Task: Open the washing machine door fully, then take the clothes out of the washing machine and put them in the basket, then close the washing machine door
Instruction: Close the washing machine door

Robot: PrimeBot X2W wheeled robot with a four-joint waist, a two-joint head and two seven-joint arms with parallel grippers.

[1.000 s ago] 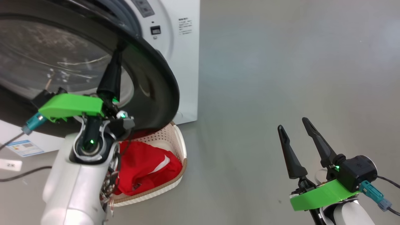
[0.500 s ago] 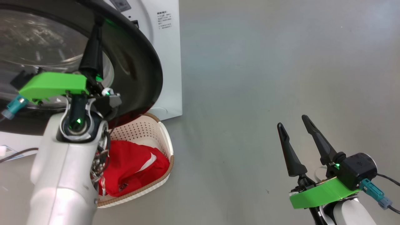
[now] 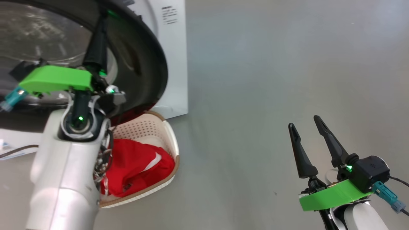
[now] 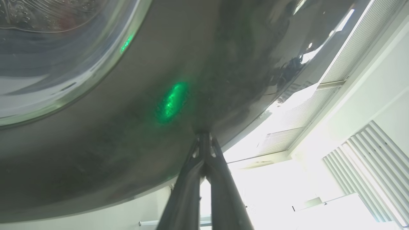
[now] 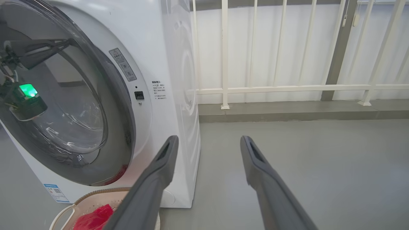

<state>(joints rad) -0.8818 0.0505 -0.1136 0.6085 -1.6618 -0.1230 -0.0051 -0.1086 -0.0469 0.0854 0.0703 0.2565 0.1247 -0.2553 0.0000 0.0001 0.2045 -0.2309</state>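
Though contact's unclear, left pincer [image 4: 204, 137] seems against door [image 4: 96, 159] rim; rt pincer [image 3: 304, 121] apart.

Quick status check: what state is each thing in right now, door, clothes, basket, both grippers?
Washing machine door: open, swung out from the machine.
Clothes: heaped in the basket.
Basket: upright on the floor below the door.
Left gripper: shut, fingertips on the door's black rim.
Right gripper: open, empty.

Red clothes [image 3: 134, 166], cream perforated basket [image 3: 143, 129], white washing machine [image 3: 175, 64].
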